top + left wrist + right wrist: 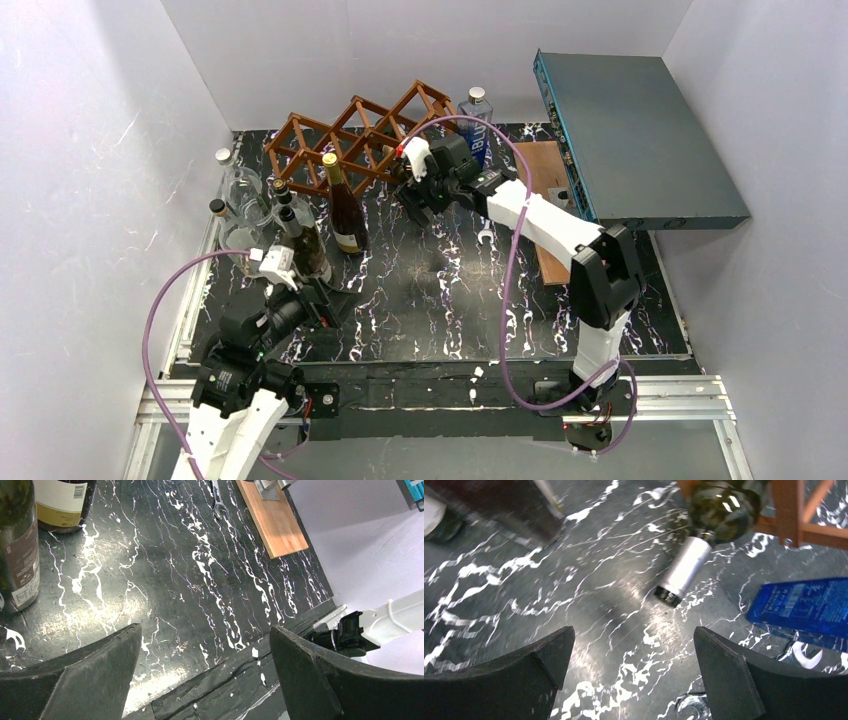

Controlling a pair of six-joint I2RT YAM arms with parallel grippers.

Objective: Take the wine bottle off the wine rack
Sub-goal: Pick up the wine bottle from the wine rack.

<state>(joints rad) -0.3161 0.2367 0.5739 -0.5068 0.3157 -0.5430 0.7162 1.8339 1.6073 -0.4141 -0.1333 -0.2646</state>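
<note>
The right pincer [631, 645] hovers wide open and empty near the wine rack [794, 510], facing the wine bottle [684, 567], whose silver-capped neck pokes from what seems a low cell, likely to grasp it. The left pincer [205, 640], equally open and empty, hangs over the marbled table [200, 580] beside standing bottles [20, 545].

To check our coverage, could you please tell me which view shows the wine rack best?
Top external: nearly the whole wine rack lattice is visible. The right wrist view catches only a few slats at upper right; the left wrist view shows none.
</note>
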